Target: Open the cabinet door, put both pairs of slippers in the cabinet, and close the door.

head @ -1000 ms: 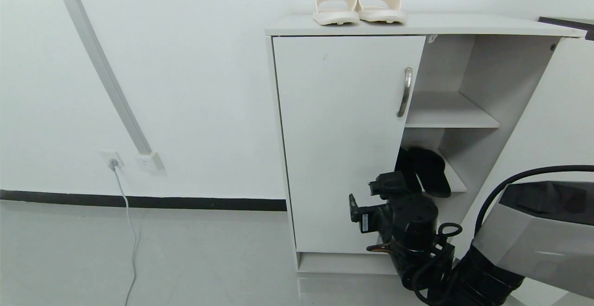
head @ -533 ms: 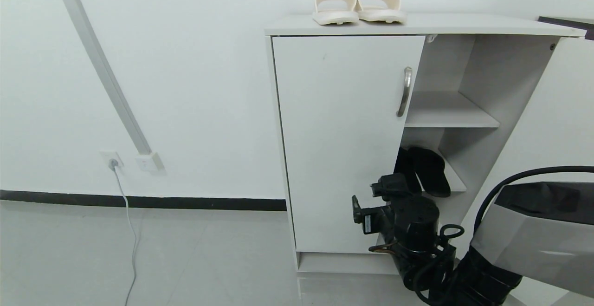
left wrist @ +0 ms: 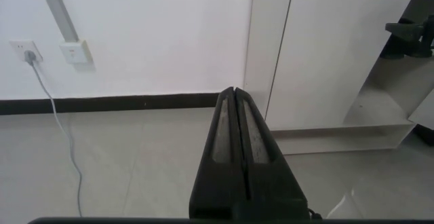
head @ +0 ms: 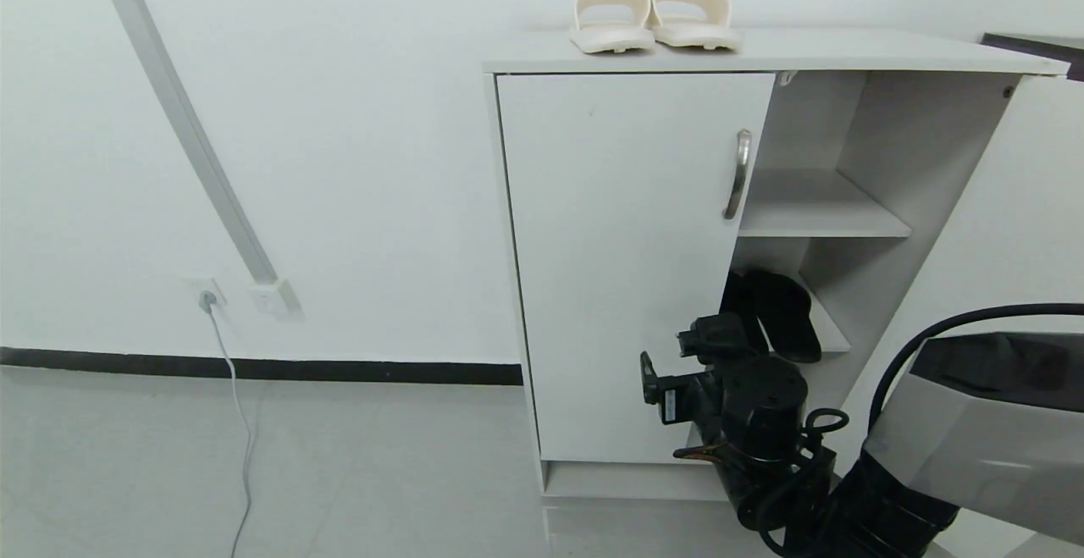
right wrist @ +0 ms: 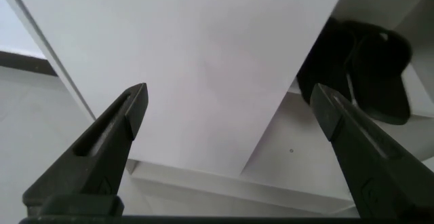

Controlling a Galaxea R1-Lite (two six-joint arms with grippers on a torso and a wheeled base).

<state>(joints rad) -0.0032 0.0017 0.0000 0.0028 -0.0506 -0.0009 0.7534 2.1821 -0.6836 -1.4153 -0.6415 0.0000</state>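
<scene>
A pair of cream slippers point(head: 650, 18) sits on top of the white cabinet point(head: 847, 50). A pair of black slippers point(head: 779, 312) point(right wrist: 369, 68) lies on the lower shelf inside. The cabinet's right door point(head: 1016, 202) stands swung open; its left door point(head: 618, 270) is closed. My right gripper point(head: 669, 355) point(right wrist: 227, 102) is open and holds nothing, low in front of the left door's inner edge, just short of the black slippers. My left gripper point(left wrist: 234, 91) is shut on nothing, low over the floor to the left of the cabinet.
The upper shelf point(head: 813, 207) is bare. A metal handle point(head: 739, 173) sticks out from the left door. On the wall to the left are a socket with a hanging cable point(head: 206, 297) and a slanted grey conduit point(head: 182, 118). Open floor lies left of the cabinet.
The head camera has risen a little, so the cabinet's top sits slightly lower in the picture. My right gripper has kept its place and stays open.
</scene>
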